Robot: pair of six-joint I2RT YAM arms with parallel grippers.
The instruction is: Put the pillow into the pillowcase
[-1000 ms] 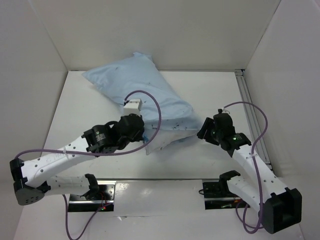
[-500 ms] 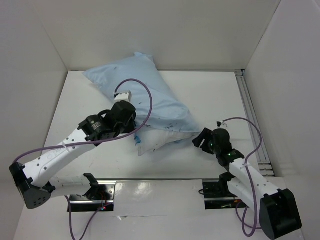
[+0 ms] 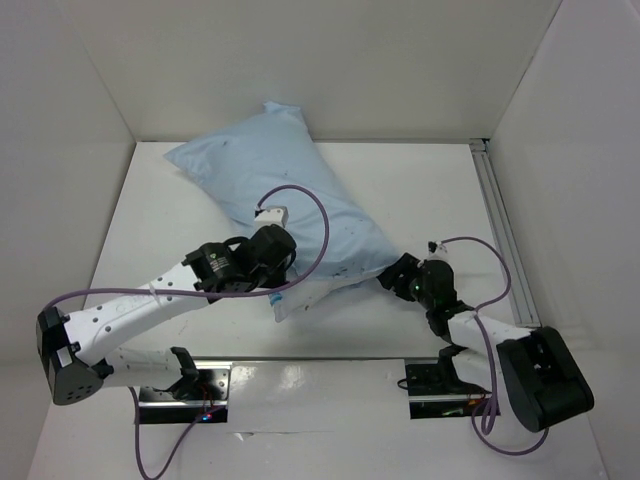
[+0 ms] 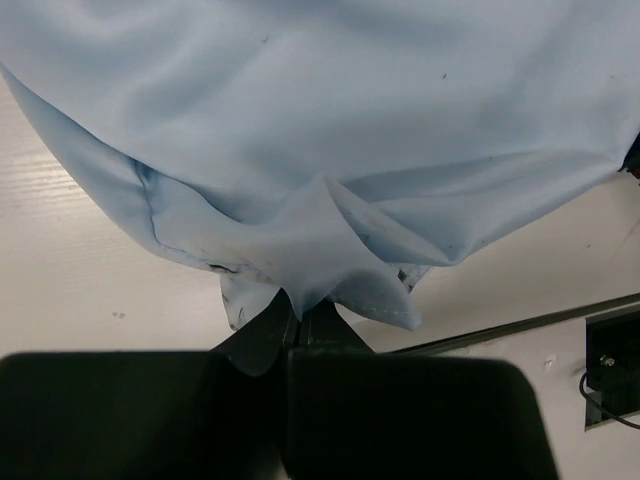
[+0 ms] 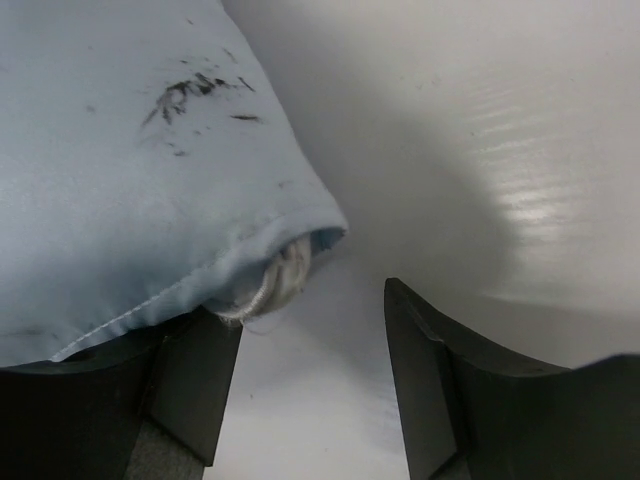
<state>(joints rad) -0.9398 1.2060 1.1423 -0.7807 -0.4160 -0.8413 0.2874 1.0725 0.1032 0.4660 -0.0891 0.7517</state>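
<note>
The light-blue pillowcase (image 3: 275, 175) lies stuffed and slanting from the back left toward the table's middle. The white pillow (image 3: 318, 285) is mostly inside it; a white part shows at the near open end. My left gripper (image 3: 283, 283) is shut on a pinch of the pillowcase's open edge (image 4: 315, 245). My right gripper (image 3: 392, 275) is open at the case's right corner (image 5: 150, 150). A bit of white pillow corner (image 5: 285, 275) pokes out there, just above my left-hand finger (image 5: 195, 380). The case's corner reaches between the tips of the right jaws.
White walls enclose the table on the left, back and right. A metal rail (image 3: 505, 240) runs along the right side. Two mounting plates (image 3: 190, 385) sit at the near edge with purple cables looping above the arms.
My right gripper has drawn back toward the near edge and swung left to the case's right corner. My left gripper shifted left, then back right, still holding the pillowcase edge.
</note>
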